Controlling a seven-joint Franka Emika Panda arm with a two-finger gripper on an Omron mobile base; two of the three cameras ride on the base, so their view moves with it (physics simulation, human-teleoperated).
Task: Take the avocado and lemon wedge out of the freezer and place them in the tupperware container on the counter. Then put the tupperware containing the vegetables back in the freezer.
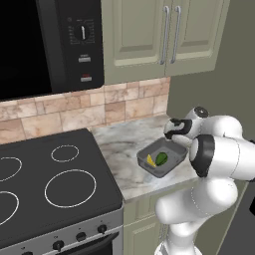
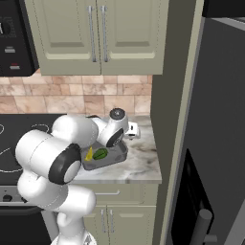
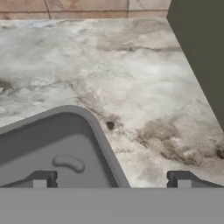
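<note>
I've got the tupperware container (image 1: 162,159) sitting on the counter (image 1: 119,149), just right of the black stovetop (image 1: 50,184); both fruits are inside it — the avocado (image 1: 162,158) and the lemon wedge (image 1: 150,160) lie side by side, touching or nearly so, lemon on the stove side; same pair from the right base cam, lemon wedge (image 2: 89,155) left of avocado (image 2: 100,154) in the tray (image 2: 117,154). Gripper (image 3: 111,178) is released, fingers spread wide w/ nothing between them; in the hand cam one fingertip (image 3: 40,179) hangs over the tray's inside, the other (image 3: 183,179) over bare marble, so the tray's right rim (image 3: 103,140) runs up between them; can't tell if either tip touches. Freezer (image 2: 215,143) stands at the counter's right end; its dark bar handle (image 2: 201,225) shows low in the right base cam — door state I can't make out.
</note>
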